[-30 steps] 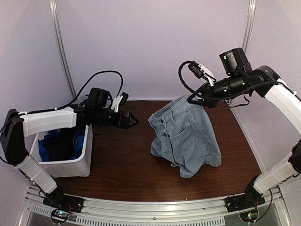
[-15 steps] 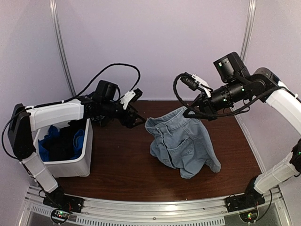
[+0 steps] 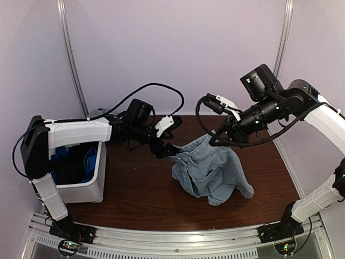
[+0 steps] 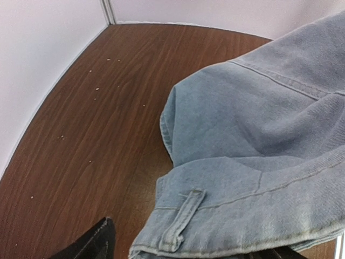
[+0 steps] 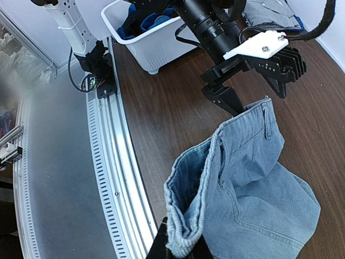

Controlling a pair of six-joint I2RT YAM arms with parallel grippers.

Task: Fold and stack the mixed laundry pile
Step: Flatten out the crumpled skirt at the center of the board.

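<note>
Faded light-blue denim shorts (image 3: 213, 170) hang from my right gripper (image 3: 216, 138), which is shut on the waistband (image 5: 183, 243); their lower part bunches on the table. My left gripper (image 3: 168, 151) is open at the opposite waistband corner. A belt loop (image 4: 183, 221) lies between its fingers (image 4: 94, 245). The right wrist view shows those left fingertips (image 5: 223, 98) spread either side of the corner. More of the laundry pile, royal-blue and black fabric (image 3: 67, 164), fills the white bin.
The white plastic bin (image 3: 81, 189) stands at the left edge of the brown table (image 3: 145, 194). A folded grey-blue piece (image 5: 267, 13) lies behind the left arm. A metal rail (image 3: 172, 240) runs along the near edge. Pale walls enclose the back and sides.
My left arm has swung right from beside the bin to the shorts' waistband corner, still open. My right gripper has carried the shorts leftward and lower, so they bunch more.
</note>
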